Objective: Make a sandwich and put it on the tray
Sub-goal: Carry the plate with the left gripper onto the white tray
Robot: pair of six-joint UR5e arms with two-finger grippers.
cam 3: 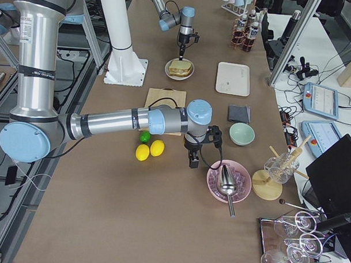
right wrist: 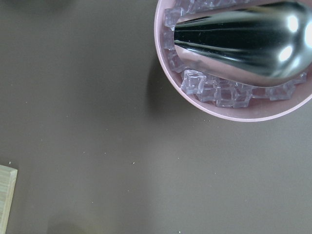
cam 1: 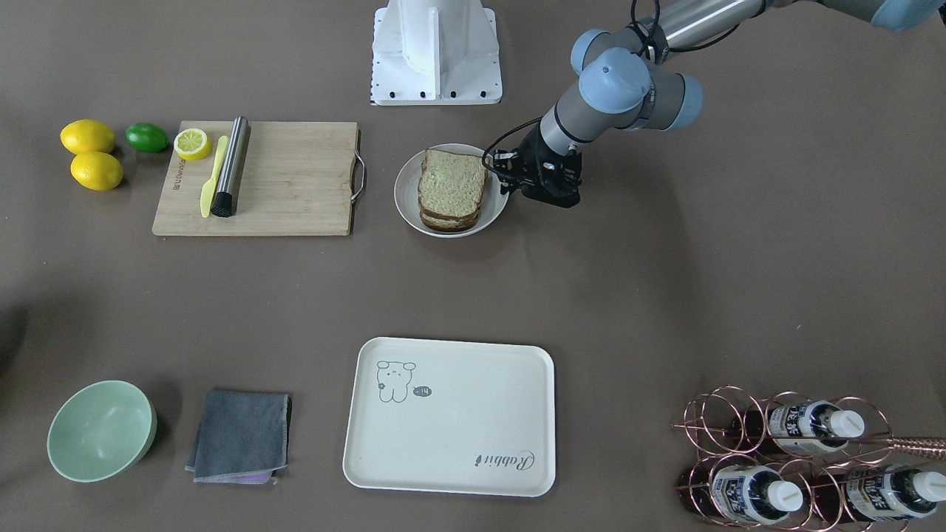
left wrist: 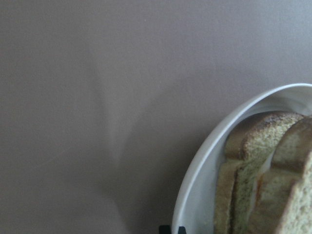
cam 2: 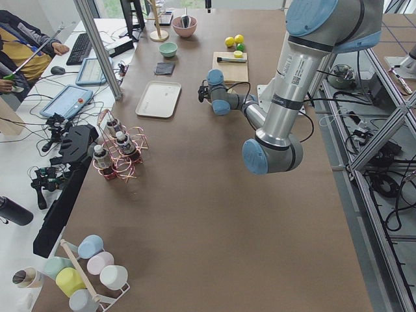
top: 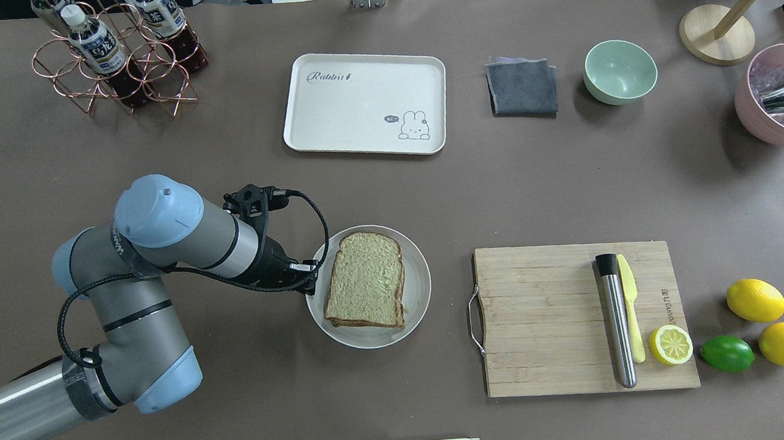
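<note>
The sandwich [top: 365,286], a stack of tan bread slices with dark crust, lies on a round white plate [top: 418,293] near the robot's side of the table. My left gripper [top: 310,279] is low at the plate's left rim, its fingers nearly together on the rim [left wrist: 195,185]. The left wrist view shows the slices [left wrist: 263,180] edge-on. The cream tray [top: 358,106] with its small drawing lies bare on the far side. My right gripper [cam 3: 193,162] hovers by a pink bowl of ice; I cannot tell whether it is open or shut.
A wooden cutting board [top: 548,319] right of the plate carries a metal rod [top: 616,322], a yellow knife and a half lemon. Lemons and a lime lie beside it. A grey cloth [top: 522,88], a green bowl [top: 620,71] and a copper bottle rack [top: 117,60] line the far edge.
</note>
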